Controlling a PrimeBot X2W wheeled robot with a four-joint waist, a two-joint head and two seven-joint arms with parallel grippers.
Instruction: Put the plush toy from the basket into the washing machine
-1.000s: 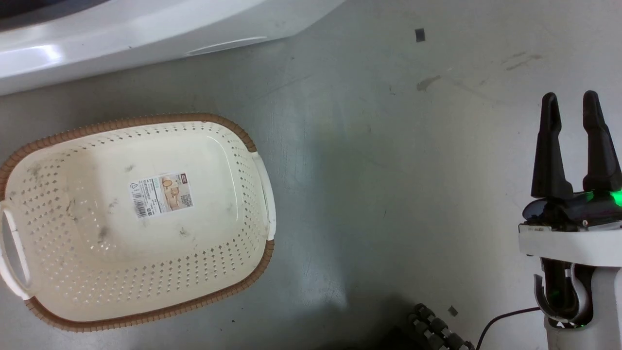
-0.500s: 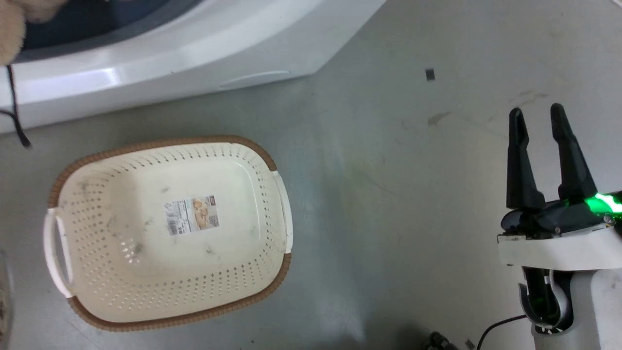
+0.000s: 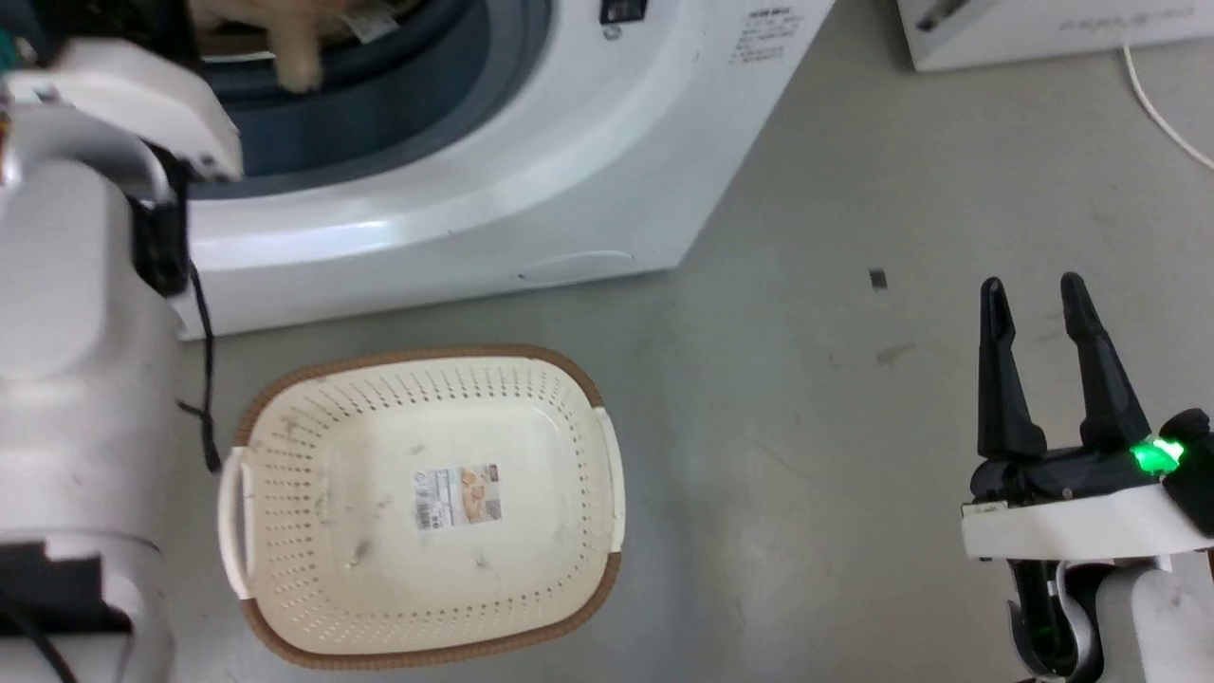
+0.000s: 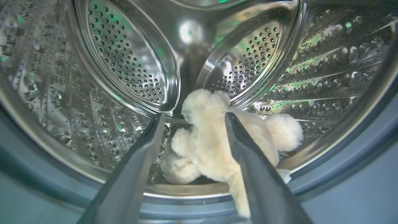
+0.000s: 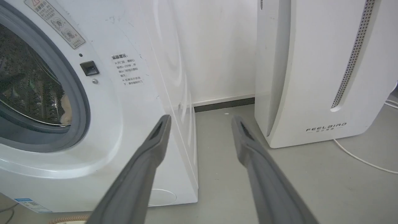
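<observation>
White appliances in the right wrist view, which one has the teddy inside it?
The washing machine on the left, with the round grey-gasketed port; the plush toy shows inside its drum. The FEELBIRD-marked appliance on the right shows no opening.

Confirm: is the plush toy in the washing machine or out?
In: the plush toy lies in the drum, one limb over its lip; the basket is empty.
</observation>
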